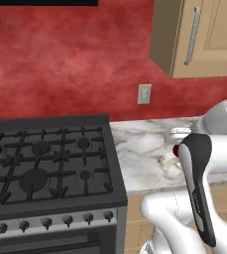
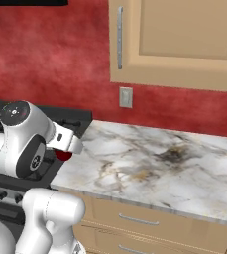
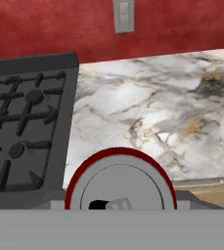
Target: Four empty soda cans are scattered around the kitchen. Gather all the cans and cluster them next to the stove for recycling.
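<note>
The robot's hand (image 3: 120,207) is clenched around a red cylindrical soda can with a silver top (image 3: 120,188). In the hand view the can's round silver lid and red rim sit right at the bottom, directly in front of the camera, with the pull-tab opening showing dark on the lid. In the left base view a small patch of the same red can (image 1: 176,151) peeps out beside the arm's dark-padded forearm, over the worktop. In the right base view its red underside (image 2: 63,155) shows just below the white wrist, above the near edge where stove and worktop meet. Whether the can touches the surface below it cannot be told.

The wide black gas stove with dark cast grates and round burners (image 1: 50,163) stands to the left, a row of grey knobs along its front panel. Touching its right side is the white-and-grey marbled stone worktop (image 2: 154,163), marked with brownish veining. The held can is close to the stove's right edge, toward the front of the worktop.

Behind runs a mottled red wall with a pale rectangular switch plate (image 1: 144,94) above the worktop. A tan wooden wall cabinet with a long metal handle (image 2: 174,44) hangs overhead, and tan drawers with slim metal pulls (image 2: 135,221) sit beneath the worktop.
</note>
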### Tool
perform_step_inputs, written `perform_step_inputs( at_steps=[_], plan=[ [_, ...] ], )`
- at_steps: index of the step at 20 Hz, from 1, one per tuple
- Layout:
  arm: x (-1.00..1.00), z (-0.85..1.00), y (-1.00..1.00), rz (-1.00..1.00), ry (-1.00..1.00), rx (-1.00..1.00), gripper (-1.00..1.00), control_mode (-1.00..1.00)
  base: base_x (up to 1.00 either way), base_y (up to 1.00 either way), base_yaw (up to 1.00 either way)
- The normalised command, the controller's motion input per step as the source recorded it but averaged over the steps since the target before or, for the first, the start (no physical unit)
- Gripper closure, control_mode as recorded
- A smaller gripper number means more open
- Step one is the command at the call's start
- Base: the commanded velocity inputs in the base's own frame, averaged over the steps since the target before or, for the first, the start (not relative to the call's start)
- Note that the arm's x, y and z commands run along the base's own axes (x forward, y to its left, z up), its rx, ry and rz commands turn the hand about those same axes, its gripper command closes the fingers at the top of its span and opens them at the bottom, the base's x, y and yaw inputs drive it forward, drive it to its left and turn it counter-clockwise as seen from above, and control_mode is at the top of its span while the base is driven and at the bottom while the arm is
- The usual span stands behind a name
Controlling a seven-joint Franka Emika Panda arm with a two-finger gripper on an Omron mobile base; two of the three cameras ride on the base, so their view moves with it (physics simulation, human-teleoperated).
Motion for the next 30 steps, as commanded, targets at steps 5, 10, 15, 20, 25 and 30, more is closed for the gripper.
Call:
perform_step_inputs(
  at_steps=[5, 10, 15, 20, 25, 30],
  plan=[
    [0.36, 0.0, 0.0, 0.13, 0.35, 0.0, 1.0, -1.0, 0.0, 0.0, 0.0],
    [0.48, 0.0, 0.0, 0.12, 0.27, -0.02, 1.0, -1.0, 0.0, 0.0, 0.0],
    [0.76, -0.04, 0.22, 0.07, 0.19, -0.07, 1.0, -1.0, 0.0, 0.0, 0.0],
    [0.44, -0.29, 0.33, 0.05, -0.03, -0.12, 1.0, -1.0, 0.0, 0.0, 0.0],
    [0.25, -0.37, 0.14, 0.08, -0.18, -0.05, 1.0, -1.0, 0.0, 0.0, 0.0],
    [0.34, -0.25, 0.0, 0.14, -0.09, 0.0, 1.0, -1.0, 0.0, 0.0, 0.0]
  ],
)
